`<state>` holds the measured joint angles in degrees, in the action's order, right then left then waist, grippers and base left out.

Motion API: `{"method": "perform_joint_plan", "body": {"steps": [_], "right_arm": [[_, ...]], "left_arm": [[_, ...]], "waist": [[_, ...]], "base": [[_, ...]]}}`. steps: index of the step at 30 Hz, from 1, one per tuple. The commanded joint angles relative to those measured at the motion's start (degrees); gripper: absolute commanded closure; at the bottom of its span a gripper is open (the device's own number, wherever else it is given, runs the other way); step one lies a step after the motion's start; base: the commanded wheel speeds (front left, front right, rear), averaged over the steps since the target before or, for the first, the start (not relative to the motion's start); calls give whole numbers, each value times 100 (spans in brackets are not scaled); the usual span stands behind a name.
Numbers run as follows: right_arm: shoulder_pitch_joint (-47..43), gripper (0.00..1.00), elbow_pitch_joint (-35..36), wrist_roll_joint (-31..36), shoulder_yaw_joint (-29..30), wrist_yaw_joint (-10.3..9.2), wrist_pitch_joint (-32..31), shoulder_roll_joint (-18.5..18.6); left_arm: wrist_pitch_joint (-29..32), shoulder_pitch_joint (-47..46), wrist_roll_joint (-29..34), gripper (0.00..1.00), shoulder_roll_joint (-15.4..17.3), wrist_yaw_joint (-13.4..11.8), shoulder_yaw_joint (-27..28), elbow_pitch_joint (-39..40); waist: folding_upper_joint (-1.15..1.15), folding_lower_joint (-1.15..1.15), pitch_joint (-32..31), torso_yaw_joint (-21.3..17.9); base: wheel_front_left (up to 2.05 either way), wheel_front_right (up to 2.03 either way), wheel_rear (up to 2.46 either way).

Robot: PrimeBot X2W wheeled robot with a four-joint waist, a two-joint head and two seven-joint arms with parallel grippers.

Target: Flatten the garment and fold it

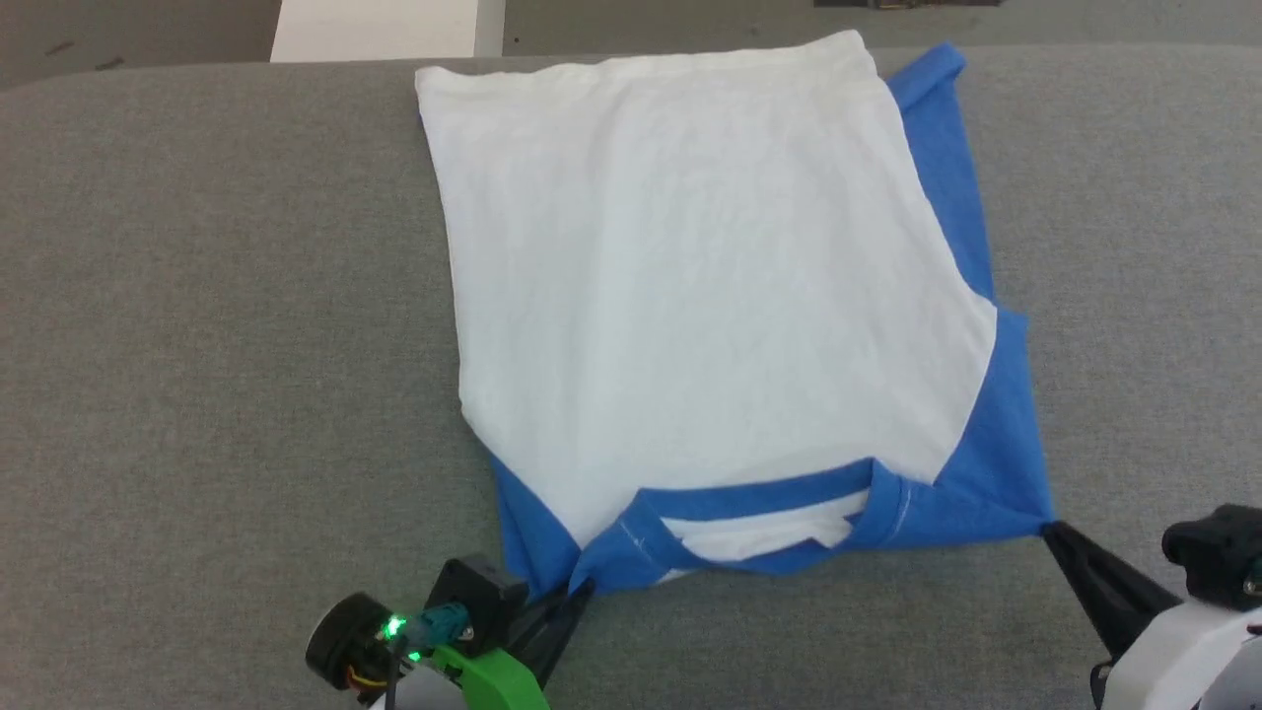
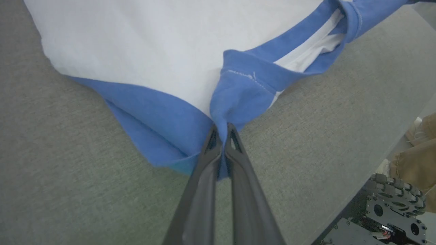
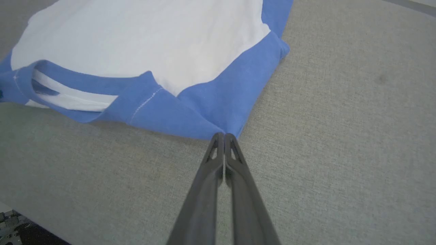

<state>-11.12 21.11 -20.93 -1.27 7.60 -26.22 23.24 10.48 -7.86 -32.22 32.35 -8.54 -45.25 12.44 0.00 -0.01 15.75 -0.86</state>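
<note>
The garment (image 1: 690, 296) lies spread on the grey padded table (image 1: 197, 345), its white body reaching to the far edge and its blue neck trim (image 1: 749, 493) on the near side. A blue sleeve is tucked along the right edge. The left gripper (image 2: 223, 127) has its 2 fingers pinched on a bunch of blue cloth at the near left shoulder, just beside the collar. The right gripper (image 3: 223, 135) has its fingers pressed together at the very tip of the near right shoulder corner, seemingly nipping only the edge.

This looks like thin, light, limp jersey. It should sag between the 2 holds, stretch if pulled apart, and drag on the table's rough cover. The stitched shoulder seams and neck trim are the thickest and surest places to grip, through every layer. The right hold looks shallow and could slip, so a deeper bite there would be safer, with both corners lifted evenly
</note>
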Motion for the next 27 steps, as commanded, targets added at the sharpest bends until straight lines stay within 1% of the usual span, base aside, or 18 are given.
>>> {"method": "perform_joint_plan", "body": {"steps": [1, 6, 10, 19, 23, 27], "right_arm": [[-155, 100, -12, -66, -32, -11, -98, -12], [-584, 100, -6, -277, -130, -11, -503, 21], [-840, 100, -25, -413, -206, -11, -741, 65], [-1145, 100, -13, -528, -210, -11, -891, 98], [-1125, 100, 129, -536, -137, -11, -759, 91], [-891, 100, 434, -449, 48, -11, -460, 42]], "left_arm": [[105, 140, -120, 100, 82, 57, -41, -9], [348, 314, -311, 100, 213, 123, -137, -59], [426, 425, -426, 100, 208, 177, -225, -169], [474, 626, -637, 100, 176, 162, -285, -312], [371, 622, -575, 100, 228, 30, -181, -162], [50, 488, -419, 100, 269, -169, 100, 256]], "waist": [[0, 1, -122, 0], [0, 1, -233, 3], [0, 1, -275, 25], [0, 1, -267, 76], [0, 1, -313, 63], [0, 1, -411, 31]], "base": [[0, 0, 0], [0, 0, 0], [0, 0, 0], [0, 0, 0], [0, 0, 0], [0, 0, 0]]}}
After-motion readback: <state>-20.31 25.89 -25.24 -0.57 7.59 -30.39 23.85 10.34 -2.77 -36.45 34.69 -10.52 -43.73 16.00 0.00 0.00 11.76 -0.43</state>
